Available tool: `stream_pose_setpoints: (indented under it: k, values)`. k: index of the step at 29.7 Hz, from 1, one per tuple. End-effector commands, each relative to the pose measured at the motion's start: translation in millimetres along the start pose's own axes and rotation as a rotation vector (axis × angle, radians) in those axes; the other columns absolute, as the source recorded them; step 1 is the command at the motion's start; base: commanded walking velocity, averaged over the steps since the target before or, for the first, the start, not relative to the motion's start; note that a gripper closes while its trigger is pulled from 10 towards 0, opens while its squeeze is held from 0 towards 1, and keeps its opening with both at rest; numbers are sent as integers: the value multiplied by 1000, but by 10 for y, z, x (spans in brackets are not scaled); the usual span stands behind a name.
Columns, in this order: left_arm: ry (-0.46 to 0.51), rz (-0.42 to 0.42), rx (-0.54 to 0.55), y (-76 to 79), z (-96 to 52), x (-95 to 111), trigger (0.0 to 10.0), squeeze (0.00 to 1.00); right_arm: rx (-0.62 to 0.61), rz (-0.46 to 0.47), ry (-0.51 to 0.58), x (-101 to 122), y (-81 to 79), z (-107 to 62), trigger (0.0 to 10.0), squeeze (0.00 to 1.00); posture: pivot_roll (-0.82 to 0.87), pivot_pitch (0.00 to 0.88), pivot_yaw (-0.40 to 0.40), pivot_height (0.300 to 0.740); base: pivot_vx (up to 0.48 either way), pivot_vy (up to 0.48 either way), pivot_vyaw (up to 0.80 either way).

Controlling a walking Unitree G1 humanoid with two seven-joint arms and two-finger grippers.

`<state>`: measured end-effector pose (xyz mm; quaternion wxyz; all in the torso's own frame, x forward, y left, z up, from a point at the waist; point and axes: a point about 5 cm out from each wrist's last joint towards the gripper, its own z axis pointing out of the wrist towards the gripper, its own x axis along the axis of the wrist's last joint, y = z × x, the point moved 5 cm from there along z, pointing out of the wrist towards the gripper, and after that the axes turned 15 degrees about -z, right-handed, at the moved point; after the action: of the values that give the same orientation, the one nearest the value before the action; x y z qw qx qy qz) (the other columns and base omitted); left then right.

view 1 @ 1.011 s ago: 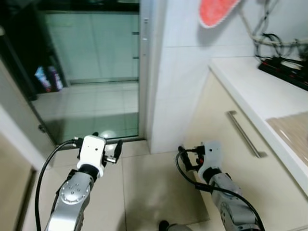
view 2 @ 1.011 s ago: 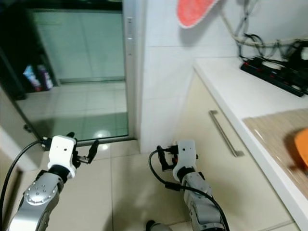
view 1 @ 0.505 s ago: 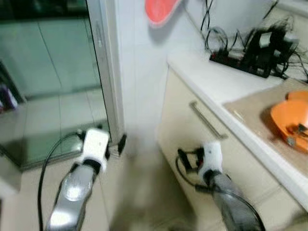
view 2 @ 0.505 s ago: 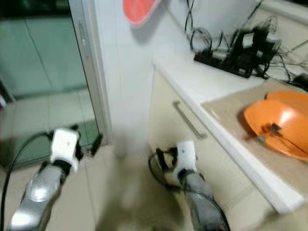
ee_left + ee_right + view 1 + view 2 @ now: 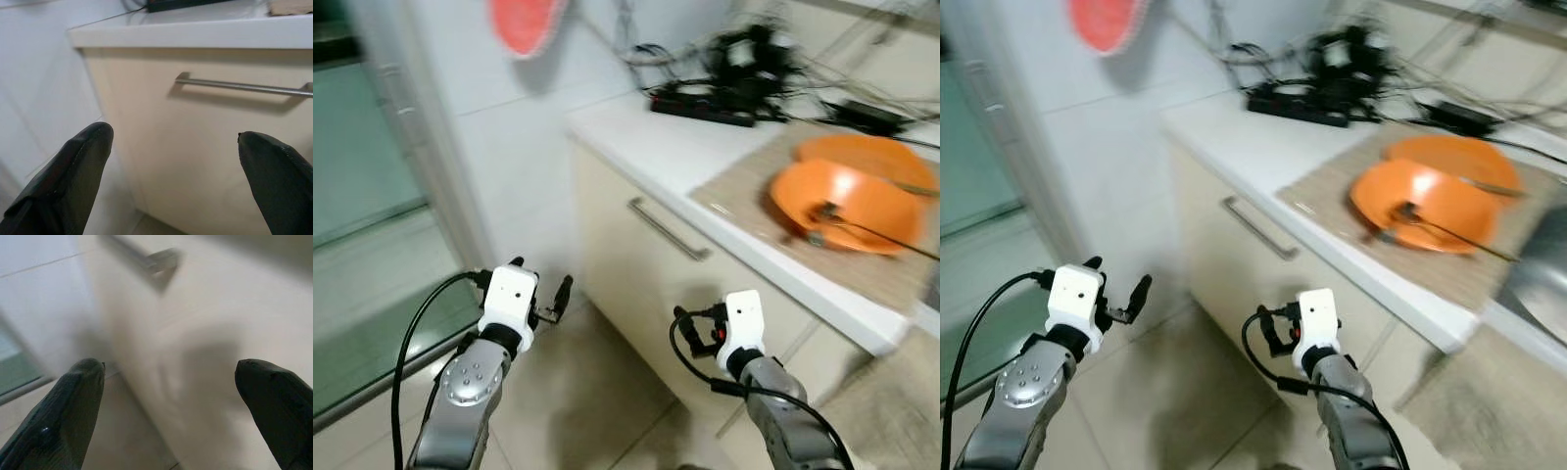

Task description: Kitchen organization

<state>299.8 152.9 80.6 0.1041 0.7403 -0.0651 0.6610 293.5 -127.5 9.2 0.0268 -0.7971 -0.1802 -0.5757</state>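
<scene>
Two orange bowls sit on a woven mat on the white counter, the nearer one with a metal utensil lying in it. Both arms are held low in front of the beige cabinet. My left gripper is open and empty over the floor, left of the cabinet. My right gripper is open and empty close to the cabinet front. In the left wrist view the cabinet's bar handle is above the black fingertips, off to the right.
A black power strip with tangled cables lies at the back of the counter. A red item hangs on the white tiled wall. A glass door is on the left. A blurred grey metal surface lies right of the mat.
The camera has swung right: the glass door slid off to the left and the counter with the orange bowls came into view. Both arms keep the same open pose.
</scene>
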Motion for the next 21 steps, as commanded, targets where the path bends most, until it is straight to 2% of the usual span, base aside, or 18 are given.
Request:
stream_pose_setpoints:
  k: [1,14,18,19,21]
  values:
    - [0,14,5,-52,-5,14,10000,0,9,6,18,58,-59,25,10000,0,-23,0,-20,740,0,334,-781]
    - [5,20,23,-86,-33,15,10000,0,19,-1,25,80,-70,38,10000,0,-10,0,-42,740,0,325,-777]
    - [43,-17,-1,-49,-71,72,10000,0,31,-10,51,121,-85,37,10000,0,-1,0,-53,740,0,0,-777]
    - [74,-25,-40,3,-120,115,10000,0,58,-25,111,214,-128,12,10000,0,1,0,-57,740,0,0,-781]
    - [83,-27,-55,22,-138,128,10000,0,67,-28,133,249,-143,1,10000,0,1,0,-57,740,0,0,-781]
